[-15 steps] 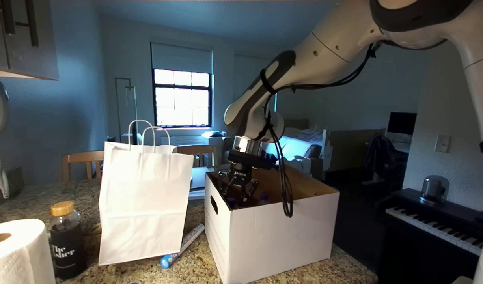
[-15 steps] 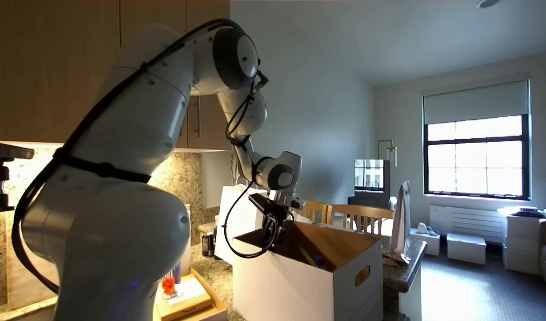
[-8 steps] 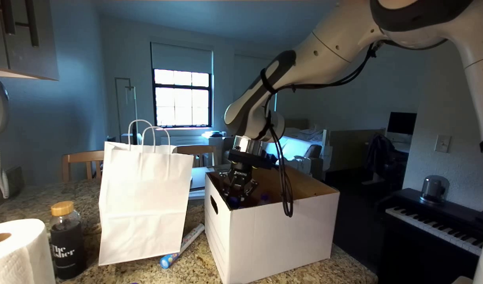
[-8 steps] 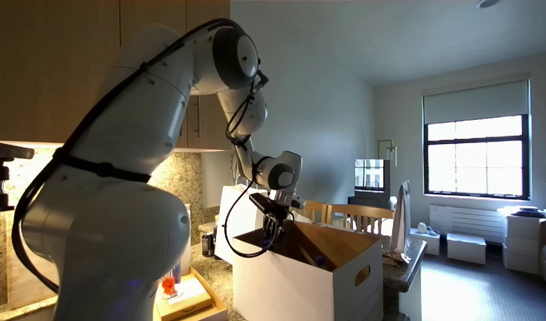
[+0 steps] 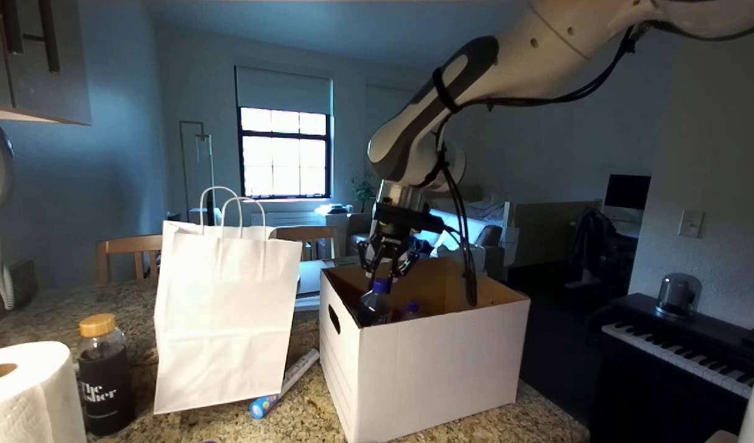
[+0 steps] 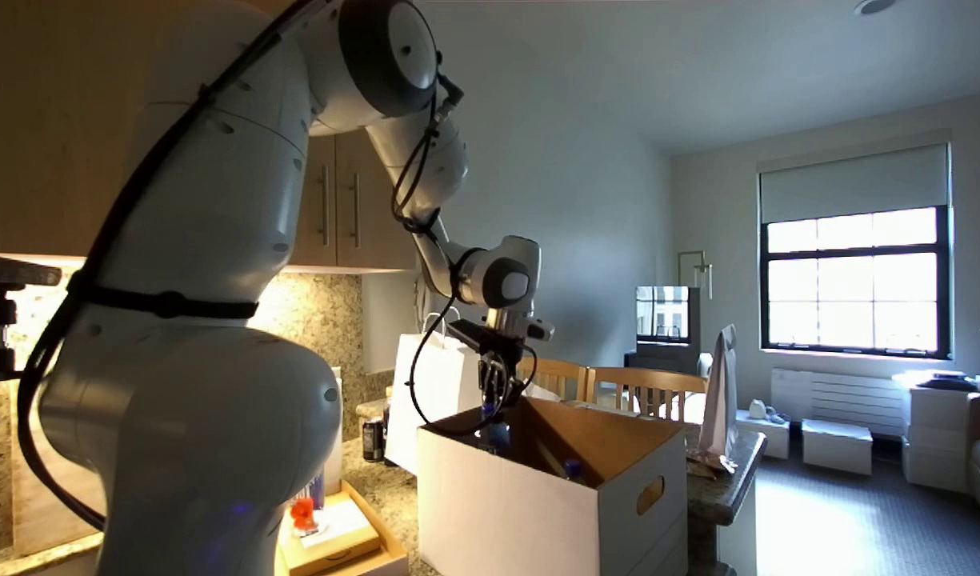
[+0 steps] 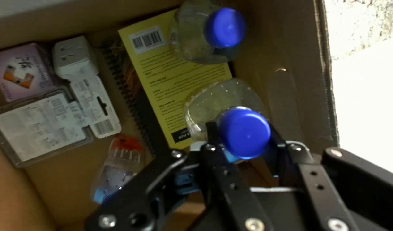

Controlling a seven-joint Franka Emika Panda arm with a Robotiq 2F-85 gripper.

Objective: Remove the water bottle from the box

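1. Holding the water bottle (image 5: pixel 375 304) by its capped end, the gripper (image 5: pixel 381 280) has its fingers drawn in narrow on either side; the wrist view shows the blue cap (image 7: pixel 244 133) between them. Whether they press on the cap or on the neck just below is hard to tell.
2. Done, by the look of it: the grasp and the start of the lift. In an exterior view the held cap sits higher than that of a second bottle (image 5: pixel 412 309), which suggests the base is off the floor of the box (image 5: pixel 438 369).
3. Not yet done: the removal itself. The bottle's lower body is hidden behind the near wall in both exterior views, so it is inside the box, towards one end and roughly upright.
4. Left, presumably: raising the base above the rim, carrying the bottle over a side and setting it down. The task names no resting place. The second bottle can likely stay.
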